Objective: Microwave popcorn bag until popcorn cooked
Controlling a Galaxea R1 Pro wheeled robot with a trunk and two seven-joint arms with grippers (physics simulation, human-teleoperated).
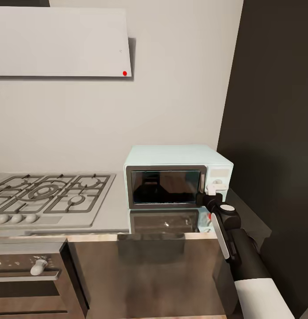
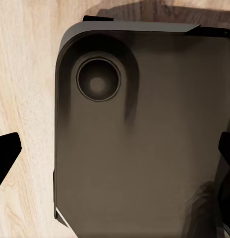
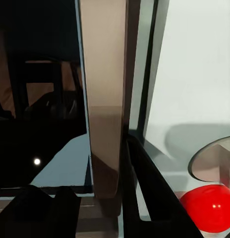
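While my right gripper sits at the handle of the pale mint-blue microwave on the glossy grey countertop, I cannot tell whether its jaws are closed. Beside it on the left lies the steel gas hob. My left gripper's dark fingertips stand wide apart.

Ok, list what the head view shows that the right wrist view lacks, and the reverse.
Head view: the gas hob, the grey countertop, the built-in oven below it, and the right end effector reaching at the microwave door's edge. Right wrist view: a close look at the door's vertical handle and a red round part by the side panel. Shared: the microwave's dark glass door, shut.
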